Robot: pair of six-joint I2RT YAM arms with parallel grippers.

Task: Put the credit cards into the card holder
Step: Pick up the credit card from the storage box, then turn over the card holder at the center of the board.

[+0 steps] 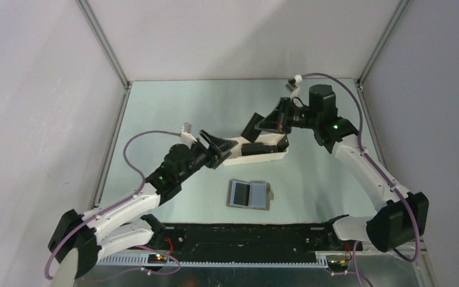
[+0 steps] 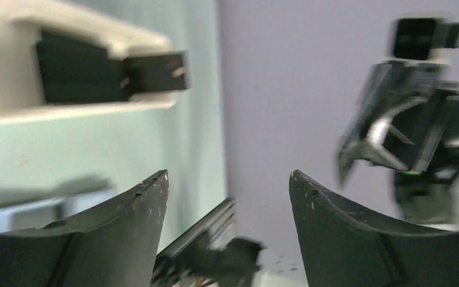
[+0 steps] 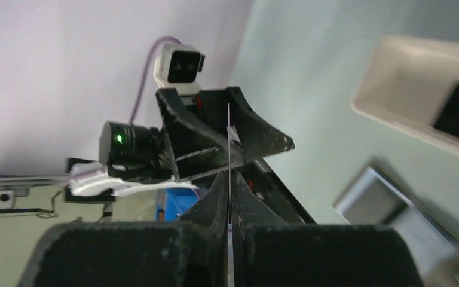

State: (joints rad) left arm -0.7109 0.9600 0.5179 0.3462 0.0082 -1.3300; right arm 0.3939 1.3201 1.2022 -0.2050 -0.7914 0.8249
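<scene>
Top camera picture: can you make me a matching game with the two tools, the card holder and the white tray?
Things:
1 left tool
2 right tool
3 card holder
4 white tray

States:
A lying open on the table
B pinching a thin card
C open, holding nothing
D has dark cards inside

Pairs: 1-C, 2-B, 3-A, 4-D

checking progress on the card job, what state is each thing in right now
left gripper: open, empty
right gripper: shut on held card
held card: clamped edge-on, off the table
tray cards: lying in the tray, not picked up
tray: on the table, holding dark cards
wallet: open, lying flat on the table, apart from both grippers
</scene>
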